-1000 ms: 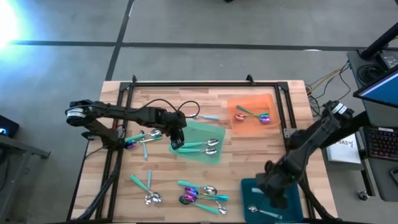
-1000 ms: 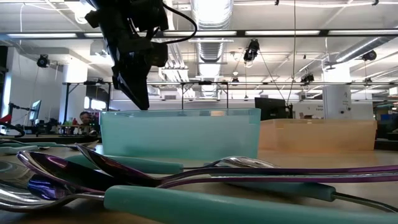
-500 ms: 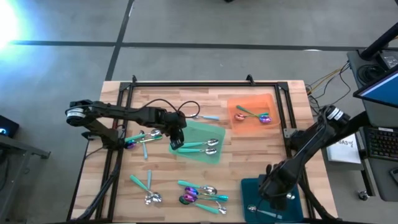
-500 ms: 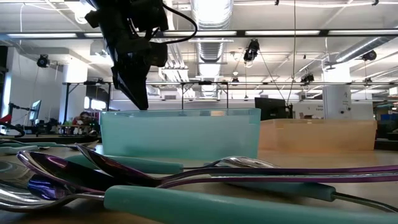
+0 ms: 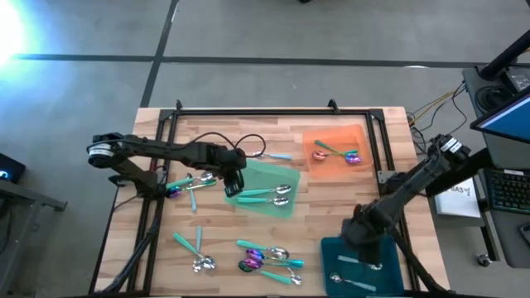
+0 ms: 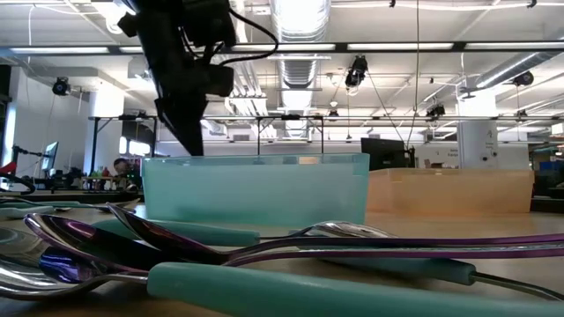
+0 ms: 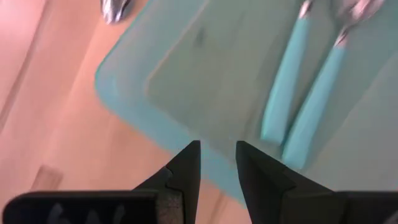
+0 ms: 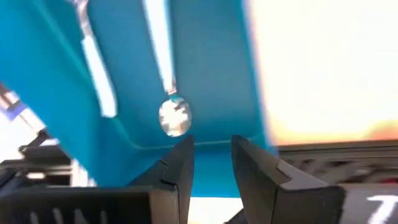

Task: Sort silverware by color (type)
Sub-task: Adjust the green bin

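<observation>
Right gripper (image 5: 362,242) is hovering over the far edge of the dark teal tray (image 5: 331,248) at the table's front right, fingers parted a little with nothing between them; in the right wrist view a silver spoon (image 8: 171,93) and a second white-handled piece (image 8: 96,74) are lying free on the tray floor under the fingertips (image 8: 180,155). So this step looks like a drop-off just made.

Left gripper (image 5: 233,187) is hanging over the left edge of the green tray (image 5: 286,207), which sits left of the dark teal tray toward the table centre. Its fingers are slightly apart and empty; two teal-handled spoons (image 7: 305,106) are lying side by side inside that tray.

Other silverware relative to the dark teal tray: a loose cluster of teal-handled and purple pieces (image 5: 265,258) is lying just left of it on bare wood, two more (image 5: 195,248) are sitting farther left, a cluster of three is lying beside the left arm, and the orange tray (image 5: 327,136) behind it is holding a couple of spoons.

To do it well: lift the right gripper straight up clear of the tray wall before swinging, so the dropped spoon isn't dragged out; next pick should likely come from the nearby cluster, taking a single handle end, not the tangle.
</observation>
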Available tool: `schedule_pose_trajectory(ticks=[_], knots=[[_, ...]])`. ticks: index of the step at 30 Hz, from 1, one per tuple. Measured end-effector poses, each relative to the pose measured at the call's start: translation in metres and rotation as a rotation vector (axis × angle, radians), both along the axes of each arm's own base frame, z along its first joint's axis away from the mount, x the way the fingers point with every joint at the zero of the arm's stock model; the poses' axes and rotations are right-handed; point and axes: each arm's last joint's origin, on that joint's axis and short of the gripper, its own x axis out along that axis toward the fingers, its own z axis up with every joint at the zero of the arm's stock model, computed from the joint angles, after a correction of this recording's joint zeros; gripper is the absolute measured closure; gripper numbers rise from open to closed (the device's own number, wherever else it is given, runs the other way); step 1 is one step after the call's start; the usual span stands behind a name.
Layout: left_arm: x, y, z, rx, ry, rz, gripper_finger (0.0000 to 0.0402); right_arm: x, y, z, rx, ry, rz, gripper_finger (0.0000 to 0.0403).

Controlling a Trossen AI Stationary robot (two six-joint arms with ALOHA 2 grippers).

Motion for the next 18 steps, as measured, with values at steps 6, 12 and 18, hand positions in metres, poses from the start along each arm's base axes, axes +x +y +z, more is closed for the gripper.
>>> schedule_pose_trajectory(ticks=[6,12,18], knots=[[-0.017,-0.002,-0.003,-0.035,0.171,0.08,0.0315,0.014,-0.04,0.01,-0.069,-0.127,0.011,0.0312],[-0.031,-0.005,-0.002,-0.007,0.284,0.141,0.0315,0.028,-0.075,0.013,-0.149,-0.233,0.034,0.0308],[-0.02,-0.005,0.0,-0.02,0.163,0.108,0.0316,0.034,-0.091,0.013,-0.146,-0.259,0.071,0.0312]])
